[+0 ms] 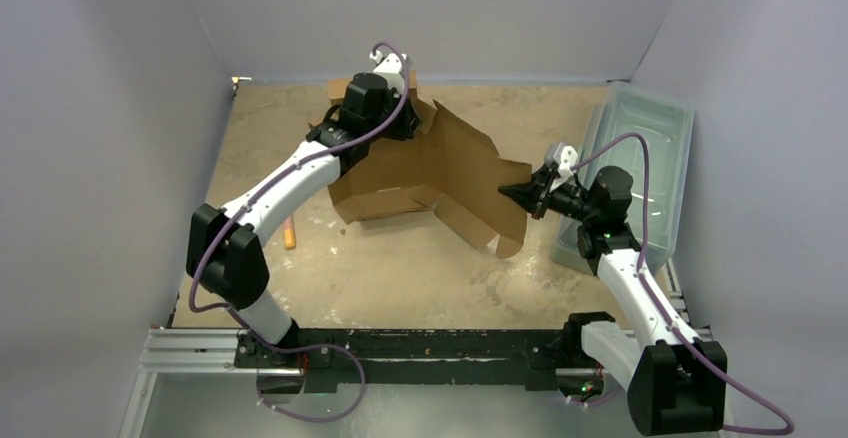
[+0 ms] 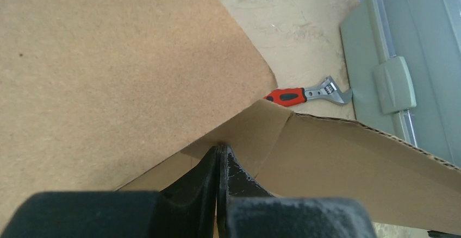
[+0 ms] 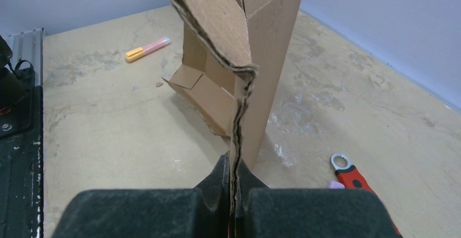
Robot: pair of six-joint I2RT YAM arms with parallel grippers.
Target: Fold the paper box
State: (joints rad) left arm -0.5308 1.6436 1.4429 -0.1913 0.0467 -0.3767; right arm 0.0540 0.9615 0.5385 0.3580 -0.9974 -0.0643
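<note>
lying around the paper box [image 1: 420,173]: wrench [image 2: 307,94], plastic bin [image 1: 640,158], orange pen [image 3: 147,48]

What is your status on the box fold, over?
Right jaws shut on a box edge. Left jaws shut at a far flap, grip unclear. Box half-open, flaps up. Wrench lying beside it, bin right.

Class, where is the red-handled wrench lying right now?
In the left wrist view, the wrench lies on the table at right of centre, between the cardboard box edge and the plastic bin, its metal head pointing toward the bin.
</note>
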